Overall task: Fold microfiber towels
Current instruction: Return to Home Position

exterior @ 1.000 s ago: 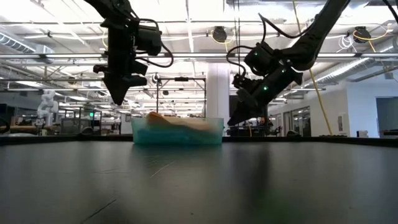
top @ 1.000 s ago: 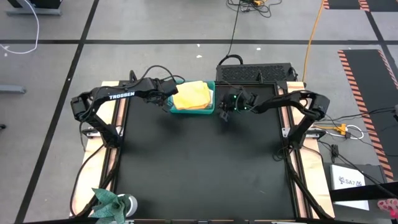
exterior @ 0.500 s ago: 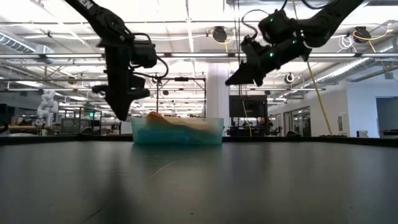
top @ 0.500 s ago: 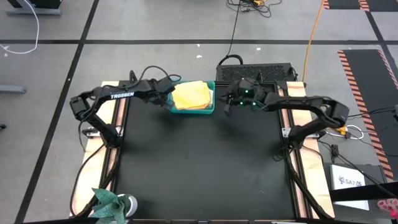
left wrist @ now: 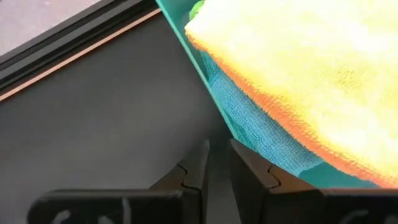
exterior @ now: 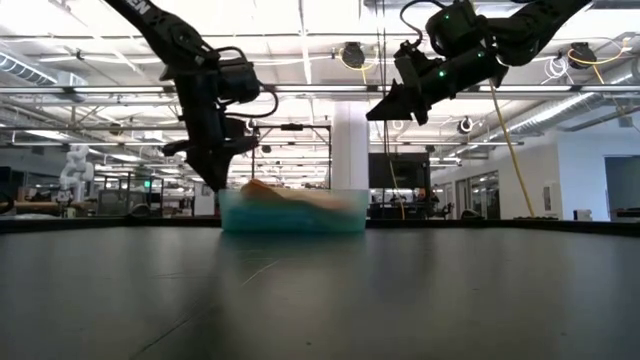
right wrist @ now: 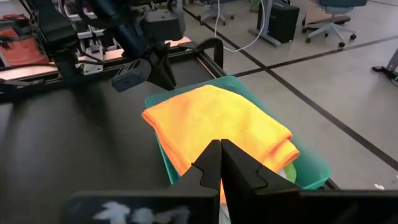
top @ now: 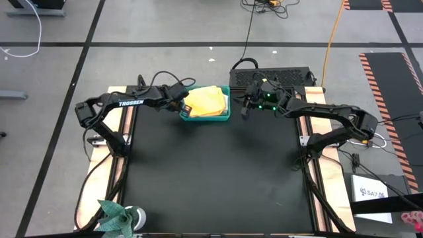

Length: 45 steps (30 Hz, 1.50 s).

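Note:
A rigid teal bin (top: 225, 118) stands at the table's far edge, middle. In it lies a stack of microfiber towels: an orange-yellow one (top: 206, 100) on top, a teal one (left wrist: 261, 124) beneath it, and a lime green edge (left wrist: 198, 7) showing. My left gripper (top: 184, 110) points steeply down just outside the bin's near left corner (left wrist: 239, 138). Its fingers (left wrist: 217, 163) stand a narrow gap apart with nothing between them. My right gripper (top: 246, 112) hangs high to the right of the bin, nearly level, shut and empty (right wrist: 221, 144). My left gripper has one fingertip (left wrist: 239, 152) right at the bin's near left corner, at about the height of the rim. I cannot tell whether it touches the wall.
A black box (top: 271, 78) sits behind the table's far edge, right of the bin. A green crumpled thing (top: 119, 213) lies at the near left corner. The black table top (top: 211, 172) stretches from the bin to the near edge.
My left gripper has sunk toward the bin's near left corner and tipped less steeply down. My right gripper has risen well above the table and tipped up to nearly level, still shut. The bin has shifted slightly toward the table's right.

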{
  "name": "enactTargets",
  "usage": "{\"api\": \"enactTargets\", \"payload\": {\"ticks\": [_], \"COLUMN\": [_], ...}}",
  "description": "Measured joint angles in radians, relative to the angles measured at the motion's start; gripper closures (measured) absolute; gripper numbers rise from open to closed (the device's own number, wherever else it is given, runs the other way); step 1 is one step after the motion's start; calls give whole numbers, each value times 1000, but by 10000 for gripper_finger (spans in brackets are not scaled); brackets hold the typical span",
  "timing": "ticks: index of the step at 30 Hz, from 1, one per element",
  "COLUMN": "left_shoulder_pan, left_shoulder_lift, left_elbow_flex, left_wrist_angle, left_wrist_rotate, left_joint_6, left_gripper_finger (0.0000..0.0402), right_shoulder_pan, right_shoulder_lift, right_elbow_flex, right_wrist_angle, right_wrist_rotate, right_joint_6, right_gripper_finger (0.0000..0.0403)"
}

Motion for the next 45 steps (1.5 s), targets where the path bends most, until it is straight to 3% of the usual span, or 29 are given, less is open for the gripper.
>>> {"api": "enactTargets", "payload": {"ticks": [19, 25, 32, 38, 45], "left_shoulder_pan": [-17, -98, -248, -387, -578], "left_shoulder_lift": [-2, -69, -260, -462, -673], "left_elbow_flex": [0, 14, 17, -13, -256], "left_wrist_angle": [100, 163, 113, -15, 131], "left_wrist_rotate": [-17, 8, -57, -133, -212], "left_joint_6": [-18, 37, 179, 166, -41], "left_gripper_finger": [339, 339, 339, 339, 339], "right_shoulder_pan": [3, 5, -6, 36, 229], "right_shoulder_lift": [0, -42, -233, -453, -679], "right_elbow_flex": [0, 0, 0, -9, -221], "right_wrist_angle": [0, 2, -140, -328, -252], "right_wrist_rotate": [-7, -114, -109, -102, 106], "right_joint_6": [4, -12, -32, 32, 191], "right_gripper_finger": [403, 403, 403, 403, 403]}}
